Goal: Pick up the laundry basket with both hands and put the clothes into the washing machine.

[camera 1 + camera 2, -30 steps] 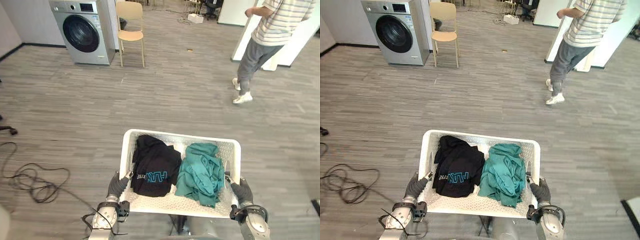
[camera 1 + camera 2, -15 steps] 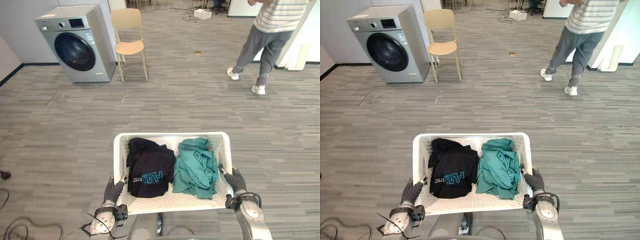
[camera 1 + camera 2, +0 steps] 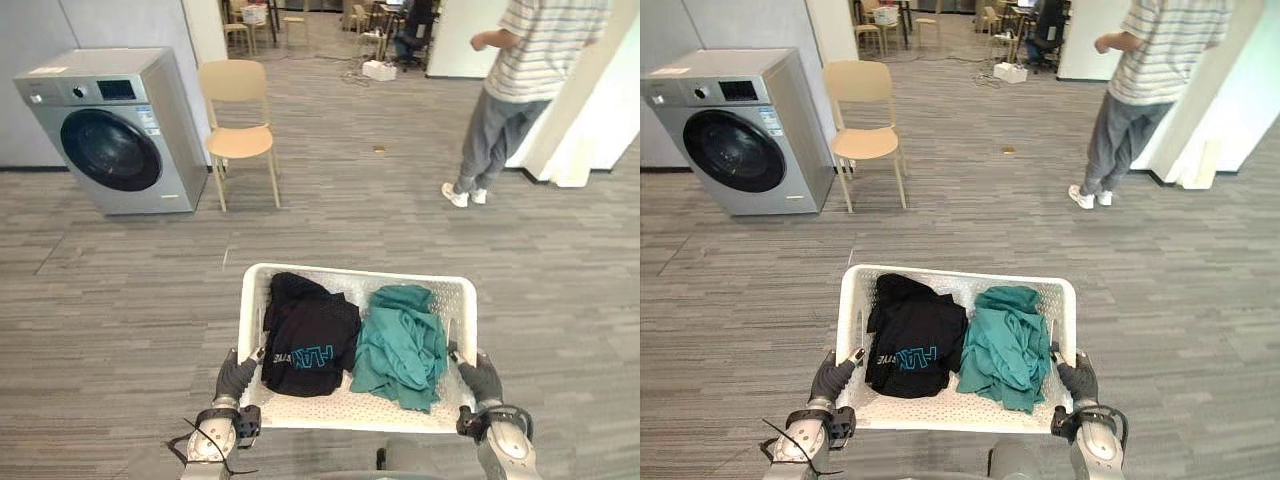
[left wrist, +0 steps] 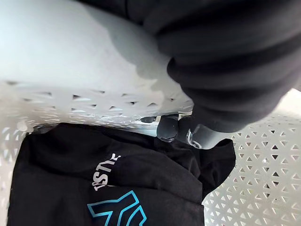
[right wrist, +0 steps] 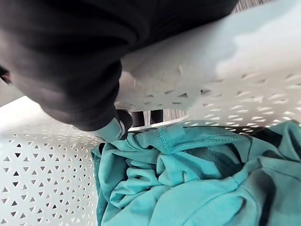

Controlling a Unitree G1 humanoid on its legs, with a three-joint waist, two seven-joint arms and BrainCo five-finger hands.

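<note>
Grey plank floor runs through an open room with white walls at the far side. The white perforated basket is held at its two ends by the robot's hands. In the basket's left half lies a black top with teal lettering across it. It touches a crumpled teal top in the right half.

Well beyond the basket's far left corner stands a silver washer, door shut, with a small label beside the door that is too small to read. A tan chair stands between the washer and the line straight ahead of the basket. Far beyond the basket's right corner stands a person in a striped shirt.

The left hand grips the basket's left end, a finger hooked through the handle slot. The right hand clamps the right end likewise, its fingertip curled in under the rim.
</note>
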